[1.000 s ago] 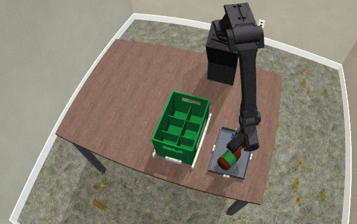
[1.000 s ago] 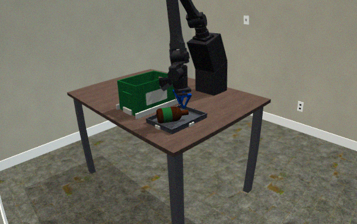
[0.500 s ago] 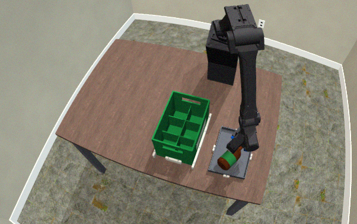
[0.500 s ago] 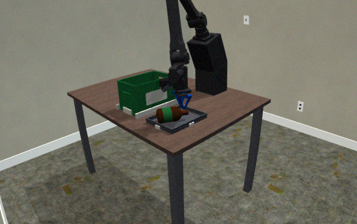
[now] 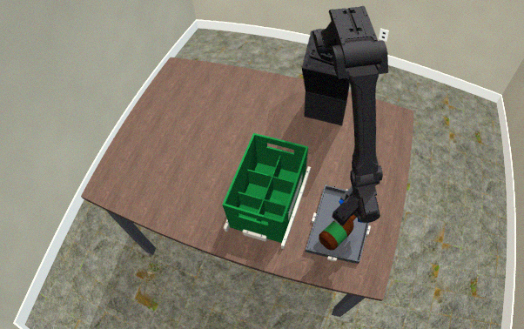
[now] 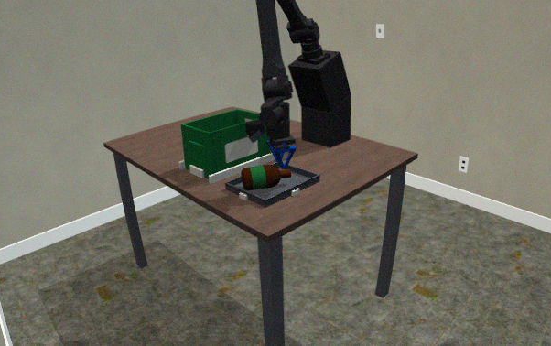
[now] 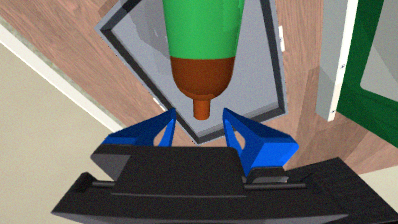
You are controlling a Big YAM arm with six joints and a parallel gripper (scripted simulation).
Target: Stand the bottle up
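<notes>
A brown bottle with a green band (image 5: pixel 336 232) (image 6: pixel 259 177) (image 7: pixel 203 37) lies on its side on the grey tray (image 5: pixel 319 209) (image 6: pixel 307 176) (image 7: pixel 255 75). Its neck points toward the arm's base. My gripper (image 7: pixel 199 112) is open, its blue fingers above the tray's rear part in the exterior view (image 6: pixel 284 166). In the wrist view the bottle's neck shows just beyond and between the two fingertips, with gaps on both sides. In the top view the gripper body hides the neck and most of the fingers.
The green crate (image 5: pixel 254 218) (image 6: pixel 195 148) (image 7: pixel 385 120) with empty compartments stands beside the tray. A long white strip (image 5: pixel 296 206) (image 6: pixel 243 167) (image 7: pixel 332 65) runs along the crate's side facing the tray. Small white blocks (image 5: pixel 332 258) (image 6: pixel 243 196) sit at the tray's edges.
</notes>
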